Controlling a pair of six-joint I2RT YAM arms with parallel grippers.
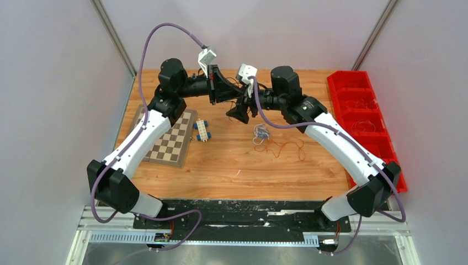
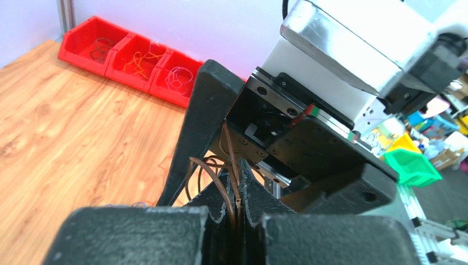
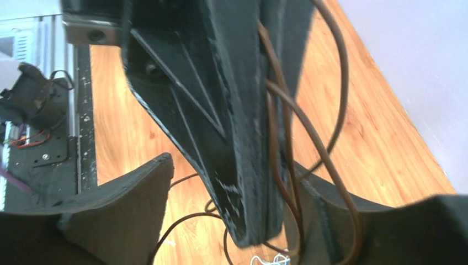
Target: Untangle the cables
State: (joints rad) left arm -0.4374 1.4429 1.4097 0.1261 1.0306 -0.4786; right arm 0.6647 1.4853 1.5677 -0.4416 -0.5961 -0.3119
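Note:
My left gripper (image 2: 238, 205) is shut on a thin dark brown cable (image 2: 221, 185), whose loops rise out of the closed fingertips. In the top view the left gripper (image 1: 236, 99) meets my right gripper (image 1: 240, 106) in the air above the back middle of the table. The right gripper (image 3: 248, 221) is open, its two fingers (image 3: 124, 201) wide apart around the left gripper's closed fingers (image 3: 243, 138). Brown cable loops (image 3: 287, 143) hang between them, next to the right-hand finger. A white and purple cable knot (image 1: 260, 132) and an orange-red strand (image 1: 284, 146) lie on the table below.
A chessboard (image 1: 171, 141) and a small white-and-blue block (image 1: 202, 131) lie at the left. Red bins (image 1: 364, 116) holding wires line the right edge, also in the left wrist view (image 2: 132, 61). Grey walls enclose the wooden table (image 1: 232, 171).

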